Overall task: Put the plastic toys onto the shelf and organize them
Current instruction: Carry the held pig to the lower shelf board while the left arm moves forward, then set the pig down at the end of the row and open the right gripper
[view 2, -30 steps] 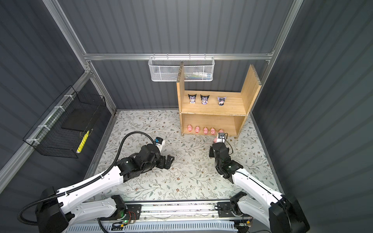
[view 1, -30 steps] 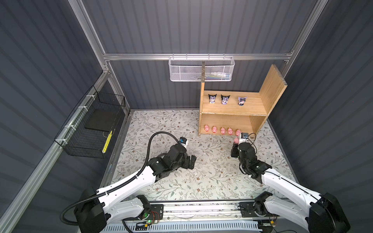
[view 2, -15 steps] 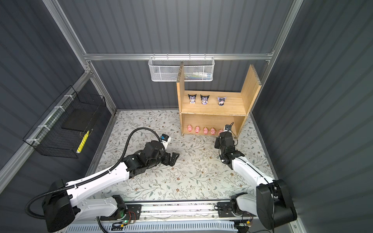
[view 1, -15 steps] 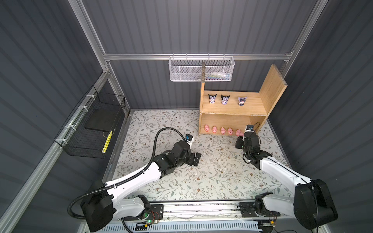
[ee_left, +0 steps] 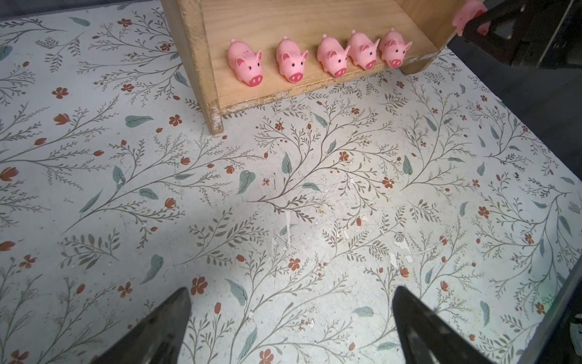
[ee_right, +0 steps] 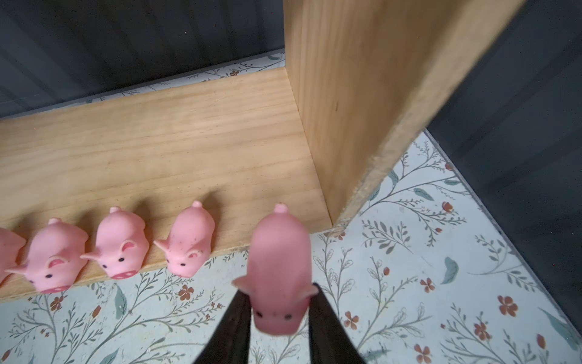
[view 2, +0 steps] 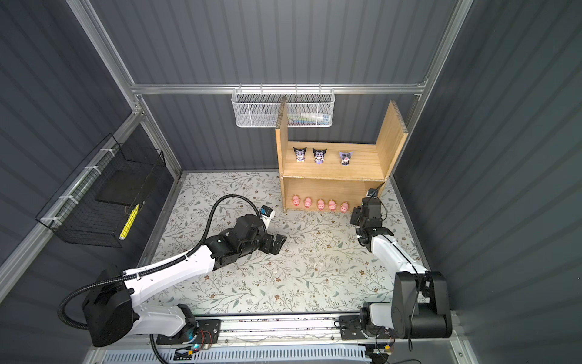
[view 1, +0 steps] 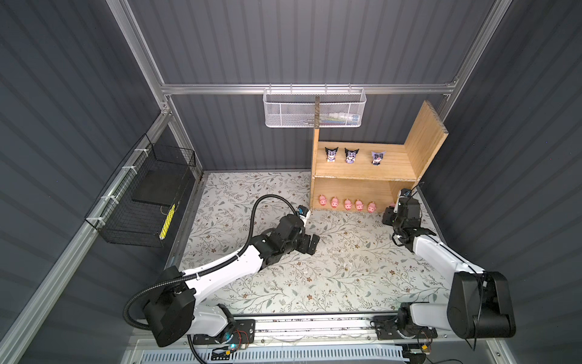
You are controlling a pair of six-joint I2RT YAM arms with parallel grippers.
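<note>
Top views both take in the floral mat (view 1: 315,277) covering the table, and at its far right stands the wooden shelf (view 1: 362,170), two side boards and two levels. Out in the middle of the mat, well apart from the shelf, the left gripper (view 1: 311,243) hangs low with its jaws spread wide and nothing between them. Over at the shelf's right front corner, the right gripper (ee_right: 278,293) has its jaws pinched tight on the head of a sixth pig (ee_right: 277,268). The pig's tail end reaches over the lower level's front edge, just beside the right side board; whether it touches the wood I can't tell. Up top, three hooded figurines (view 1: 350,155) stand in a row. Below, five pink pigs (view 1: 347,204) line the front edge, snouts facing out.
</note>
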